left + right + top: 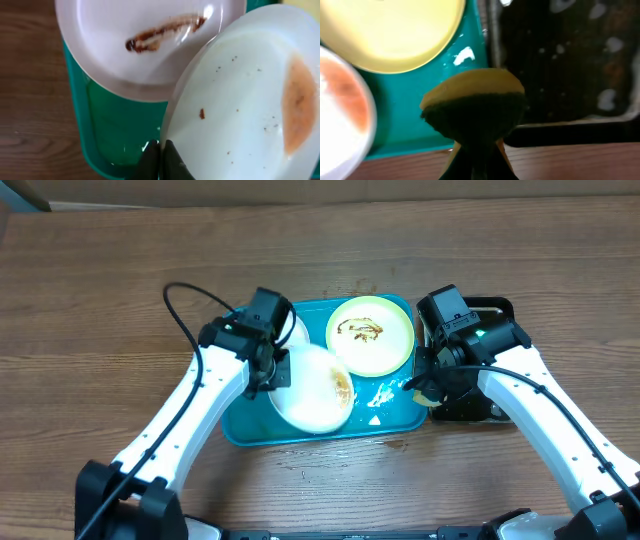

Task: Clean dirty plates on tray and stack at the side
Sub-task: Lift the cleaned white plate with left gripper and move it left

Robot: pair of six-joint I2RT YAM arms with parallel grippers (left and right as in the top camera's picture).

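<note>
The left arm [200,395] reaches across the tray [300,435], left jaws clenched on the rim of the orange-stained white plate [240,100], which overlaps the brown-streaked white plate [150,55]. The right arm [540,395] bends over the tray's right edge, right jaws pinching a sponge [475,92]. Only the left wrist view shows that brown streak; overhead, 1 yellow-green plate [370,333] lies in the tray's far right corner.

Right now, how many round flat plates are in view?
3: a pale yellow-green plate at the far right of the turquoise plastic tray; a white plate held at its rim by the left gripper; a second white plate behind it, partly hidden overhead.
</note>
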